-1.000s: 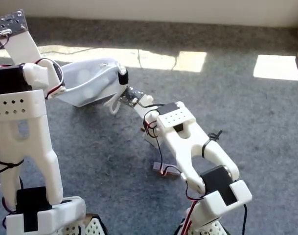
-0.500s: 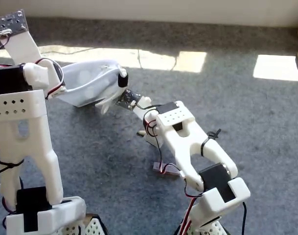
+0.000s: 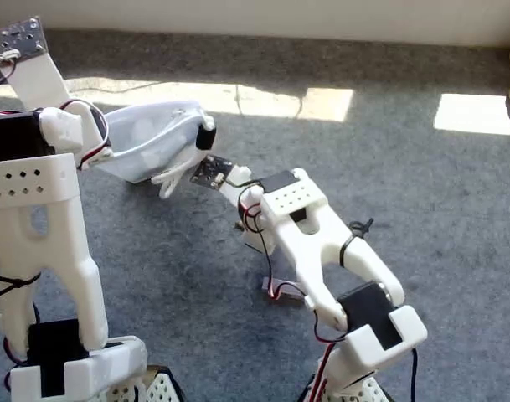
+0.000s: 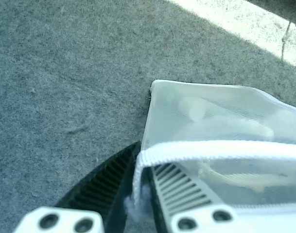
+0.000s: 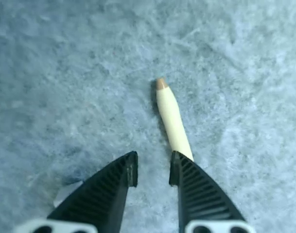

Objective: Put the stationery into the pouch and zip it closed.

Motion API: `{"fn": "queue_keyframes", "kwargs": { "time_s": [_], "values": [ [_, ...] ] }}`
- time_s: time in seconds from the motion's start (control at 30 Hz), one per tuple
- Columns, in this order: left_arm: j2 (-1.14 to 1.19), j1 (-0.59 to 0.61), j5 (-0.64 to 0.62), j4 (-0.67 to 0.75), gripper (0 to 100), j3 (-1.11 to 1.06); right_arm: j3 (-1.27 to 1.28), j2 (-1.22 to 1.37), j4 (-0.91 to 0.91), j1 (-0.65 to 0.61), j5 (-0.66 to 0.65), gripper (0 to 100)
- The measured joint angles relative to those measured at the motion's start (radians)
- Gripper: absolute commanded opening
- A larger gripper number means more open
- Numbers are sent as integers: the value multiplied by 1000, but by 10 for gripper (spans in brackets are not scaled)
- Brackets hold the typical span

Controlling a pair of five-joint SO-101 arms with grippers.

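Right gripper (image 5: pixel 153 171) was kept narrowly open, pencil (image 5: pixel 171 119) laid just past one fingertip; pouch (image 4: pixel 211 121) was clamped in left gripper (image 4: pixel 146 167).

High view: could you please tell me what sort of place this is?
Probably an indoor room: grey carpet covers the work surface, sunlight patches fall across it, and a pale wall base runs behind.

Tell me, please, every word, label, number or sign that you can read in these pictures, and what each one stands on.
No text can be read.
The mesh pouch and the pencil bear no visible print.
Any marks on the small circuit board at an arm's wrist in the high view are too small to read.
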State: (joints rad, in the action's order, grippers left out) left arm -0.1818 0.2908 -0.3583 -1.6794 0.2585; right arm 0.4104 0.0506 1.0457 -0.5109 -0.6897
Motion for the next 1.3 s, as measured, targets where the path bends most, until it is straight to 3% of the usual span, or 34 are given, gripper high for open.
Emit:
{"fn": "queue_keyframes", "kwargs": {
  "time_s": [0.3, 0.83, 1.0, 1.3],
  "values": [
    [0, 0, 0, 0, 6, 0, 0, -40, -71, -9, 0, 119],
    [0, 0, 0, 0, 6, 0, -71, 192, -163, 11, 0, 115],
    [0, 0, 0, 0, 6, 0, -91, 216, -163, 12, 0, 8],
    [0, 0, 0, 0, 6, 0, -94, 207, -143, 14, -18, 5]
  ]
}}
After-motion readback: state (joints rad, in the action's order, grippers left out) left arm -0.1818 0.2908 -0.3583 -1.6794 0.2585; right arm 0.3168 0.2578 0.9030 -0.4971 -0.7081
